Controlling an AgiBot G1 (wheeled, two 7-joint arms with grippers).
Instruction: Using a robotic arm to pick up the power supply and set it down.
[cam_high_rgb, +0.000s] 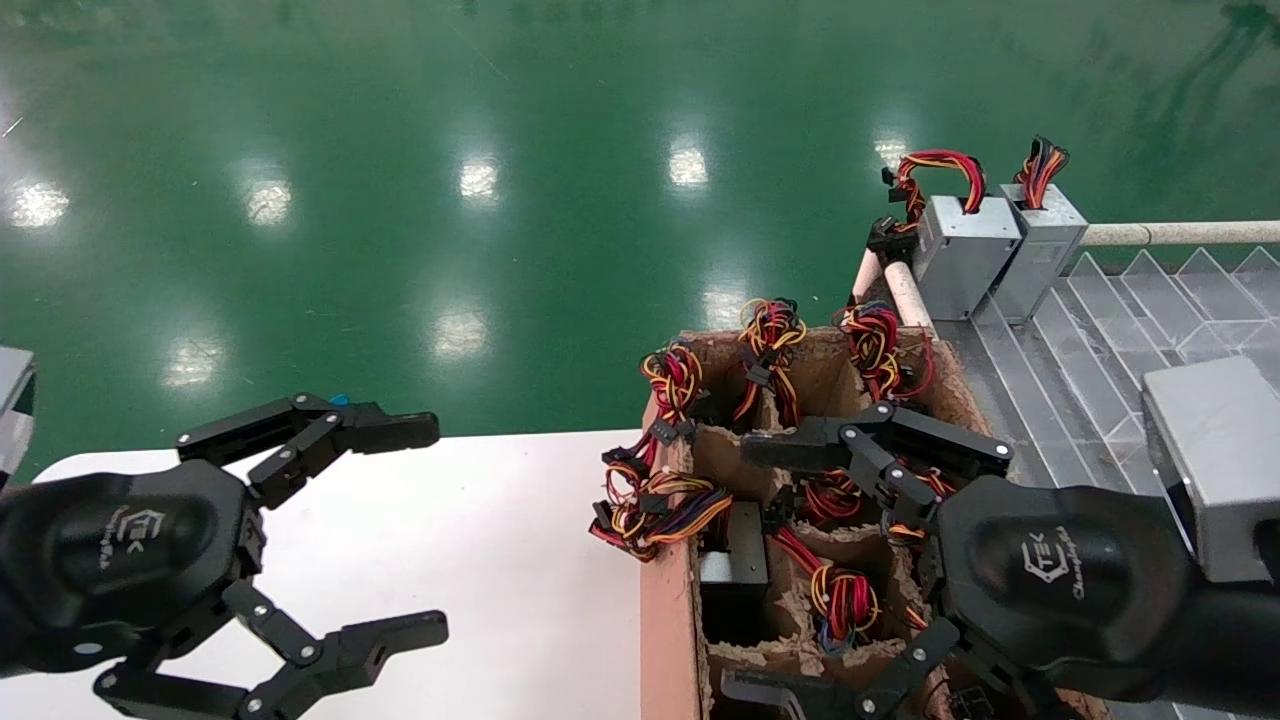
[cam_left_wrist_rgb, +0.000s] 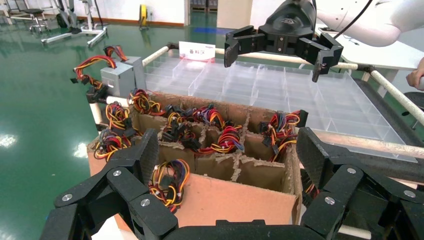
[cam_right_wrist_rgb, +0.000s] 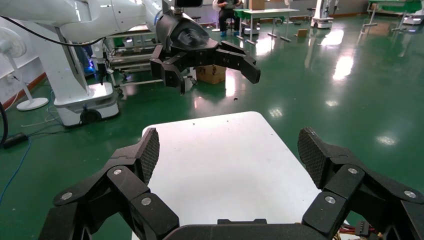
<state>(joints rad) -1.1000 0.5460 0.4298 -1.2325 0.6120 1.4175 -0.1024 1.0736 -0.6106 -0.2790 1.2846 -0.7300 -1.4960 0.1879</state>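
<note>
- The right gripper (cam_high_rgb: 745, 570) hangs over the cardboard carton (cam_high_rgb: 668, 620) with its jaws spread wide and nothing held.
- The left gripper (cam_high_rgb: 435, 530) sits idle over the white table (cam_high_rgb: 520, 560), also wide open and empty.
- The power supply (cam_high_rgb: 1040, 250) stands upright at the far corner of the clear compartment tray (cam_high_rgb: 1100, 340). It is well apart from both grippers and has a short tuft of wires on top.
- Risk, wrong unit: a wider grey box (cam_high_rgb: 965, 255) with an arching cable loop stands just beside the power supply, apparently touching it. A wide-open approach could probably close on both boxes or on the wrong one.
- Risk, tipping: both boxes stand on end near the tray rail (cam_high_rgb: 1180, 233). A finger that nudges one before closing would likely knock it over or push it off the edge.
- Risk, snagging: loose wire bundles (cam_high_rgb: 660, 510) rise out of the carton cells directly under the right gripper. The open linkage fingers may hook a loop on lifting away and drag it along.
- Risk, poor hold: closing on the wire tuft rather than the metal sides would probably let the unit slip.
- Count:
  - two grippers
  - two upright silver-grey boxes on the tray
  - one dark unit (cam_high_rgb: 733, 560) visible in a carton cell
  - at least six wire bundles in the carton, though the exact number cannot be told
  - one carton, one tray, one table
</note>
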